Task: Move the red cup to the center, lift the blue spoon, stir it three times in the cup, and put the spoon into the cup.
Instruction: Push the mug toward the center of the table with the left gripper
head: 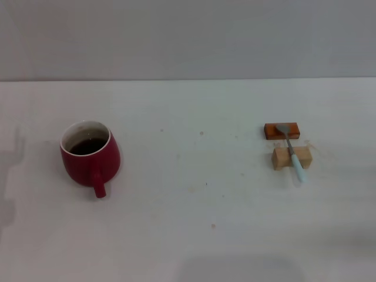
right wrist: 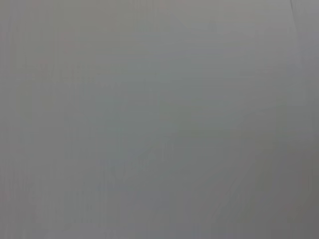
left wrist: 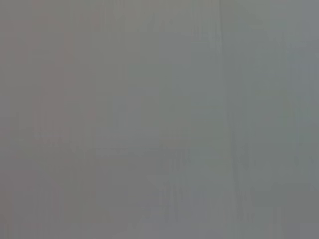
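Note:
The red cup (head: 90, 157) stands upright on the left of the white table (head: 194, 223) in the head view, dark liquid inside, its handle pointing toward me. The blue spoon (head: 292, 151) lies on the right: its silver bowl rests on an orange-brown block (head: 282, 130) and its pale blue handle lies across a small wooden block (head: 291, 157). Neither gripper shows in any view. Both wrist views show only a plain grey surface.
A grey wall runs behind the table's far edge. A faint shadow falls on the table's far left edge. Open tabletop lies between the cup and the spoon.

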`<control>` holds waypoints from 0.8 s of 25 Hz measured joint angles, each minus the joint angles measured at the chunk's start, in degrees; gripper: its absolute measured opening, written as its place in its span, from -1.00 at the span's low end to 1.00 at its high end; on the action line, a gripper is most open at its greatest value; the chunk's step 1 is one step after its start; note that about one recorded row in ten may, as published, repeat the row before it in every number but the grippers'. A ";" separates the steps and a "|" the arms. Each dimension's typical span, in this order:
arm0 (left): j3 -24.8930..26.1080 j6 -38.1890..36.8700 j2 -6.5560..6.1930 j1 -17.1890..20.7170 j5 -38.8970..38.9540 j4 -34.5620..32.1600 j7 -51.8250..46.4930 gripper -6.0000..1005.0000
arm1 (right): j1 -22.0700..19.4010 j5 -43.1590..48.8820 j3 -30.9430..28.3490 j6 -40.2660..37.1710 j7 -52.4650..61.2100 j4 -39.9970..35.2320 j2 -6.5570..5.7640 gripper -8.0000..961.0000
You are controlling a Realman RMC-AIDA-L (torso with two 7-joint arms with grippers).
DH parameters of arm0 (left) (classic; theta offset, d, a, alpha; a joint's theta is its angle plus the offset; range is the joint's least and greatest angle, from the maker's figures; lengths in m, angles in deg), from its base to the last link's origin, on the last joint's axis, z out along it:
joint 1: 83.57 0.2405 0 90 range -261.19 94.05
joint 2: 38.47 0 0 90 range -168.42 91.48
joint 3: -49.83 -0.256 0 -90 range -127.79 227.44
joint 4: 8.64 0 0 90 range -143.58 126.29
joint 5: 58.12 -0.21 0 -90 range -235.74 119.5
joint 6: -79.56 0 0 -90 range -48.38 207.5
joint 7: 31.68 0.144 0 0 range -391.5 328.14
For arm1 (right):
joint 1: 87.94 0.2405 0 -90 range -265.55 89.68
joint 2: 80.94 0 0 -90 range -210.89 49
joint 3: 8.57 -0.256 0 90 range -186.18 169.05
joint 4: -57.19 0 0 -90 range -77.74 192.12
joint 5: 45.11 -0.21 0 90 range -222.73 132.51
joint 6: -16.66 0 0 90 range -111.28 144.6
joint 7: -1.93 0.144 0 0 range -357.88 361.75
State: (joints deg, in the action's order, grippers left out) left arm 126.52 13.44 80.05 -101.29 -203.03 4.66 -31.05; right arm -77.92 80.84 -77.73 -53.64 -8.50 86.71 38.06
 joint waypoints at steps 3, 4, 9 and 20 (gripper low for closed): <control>-1.41 -0.11 -0.15 0.86 -0.08 -0.07 0.97 0.44 | -0.06 0.00 -0.01 -0.14 -0.02 0.01 0.00 0.74; -1.75 -0.11 -0.17 1.09 -0.10 -0.11 1.60 0.36 | -0.09 0.00 -0.03 -0.17 -0.03 0.01 0.00 0.74; -5.37 -0.14 -0.01 1.63 -0.20 -1.29 9.87 -0.04 | -0.09 0.00 -0.10 -0.20 -0.03 0.01 0.00 0.74; -10.35 0.41 0.13 2.07 -0.23 -1.51 22.92 -0.87 | -0.13 0.00 -0.10 -0.14 -0.03 0.48 0.00 0.74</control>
State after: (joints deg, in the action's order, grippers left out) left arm 116.16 13.85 80.17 -99.22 -203.26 3.15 -8.13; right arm -78.05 80.84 -77.82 -53.77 -8.53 87.20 38.06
